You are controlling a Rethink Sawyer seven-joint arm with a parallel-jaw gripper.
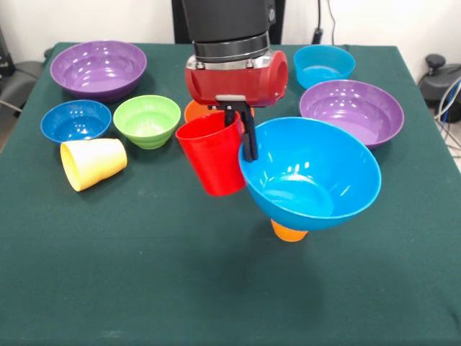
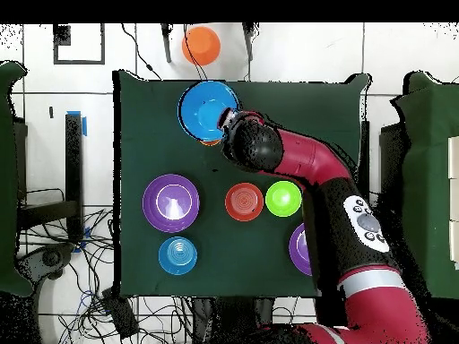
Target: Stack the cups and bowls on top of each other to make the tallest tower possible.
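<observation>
Front view: the gripper [image 1: 242, 141] hangs over the middle of the table [image 1: 144, 288]. Its black fingers [image 1: 249, 140] are nearly closed on the rim of the large blue bowl, one outside the wall and the other reaching inside. You see the red cup mouth-up and slightly tilted, just beside the large blue bowl [image 1: 311, 176].

The large blue bowl hangs tilted from the gripper above an orange cup [image 1: 289, 231], of which only the lower part shows. This cup stands right of the table's centre, towards the near edge.

The yellow cup [image 1: 94, 163] lies on its side near the left edge. The dark blue bowl [image 1: 75, 120] and the green bowl [image 1: 147, 120] sit side by side just behind it. One purple bowl [image 1: 99, 68] fills the far-left corner; the other purple bowl [image 1: 351, 109] sits near the right edge, with the cyan bowl [image 1: 324, 65] behind it at the far-right corner. An orange bowl [image 1: 193, 110] is mostly hidden behind the red cup.

Overhead view: the arm [image 2: 309, 166] reaches across the table to the large blue bowl [image 2: 204, 107] near one edge.
</observation>
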